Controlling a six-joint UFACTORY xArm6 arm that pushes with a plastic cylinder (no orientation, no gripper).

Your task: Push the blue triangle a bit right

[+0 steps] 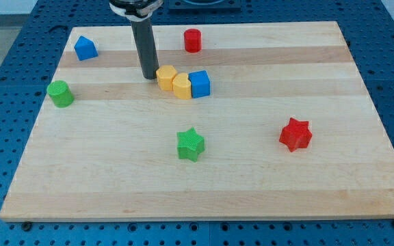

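Note:
The blue triangle (85, 48) sits near the view's top left corner of the wooden board (252, 184). My tip (148, 76) is down on the board well to the right of it and a little lower, just left of a yellow block (166, 76). That yellow block touches another yellow block (182, 86), which touches a blue cube (200, 83); the three form a short row.
A red cylinder (193, 40) stands at the top centre. A green cylinder (60, 93) is at the left edge. A green star (190, 144) is at the lower centre and a red star (295, 134) at the right.

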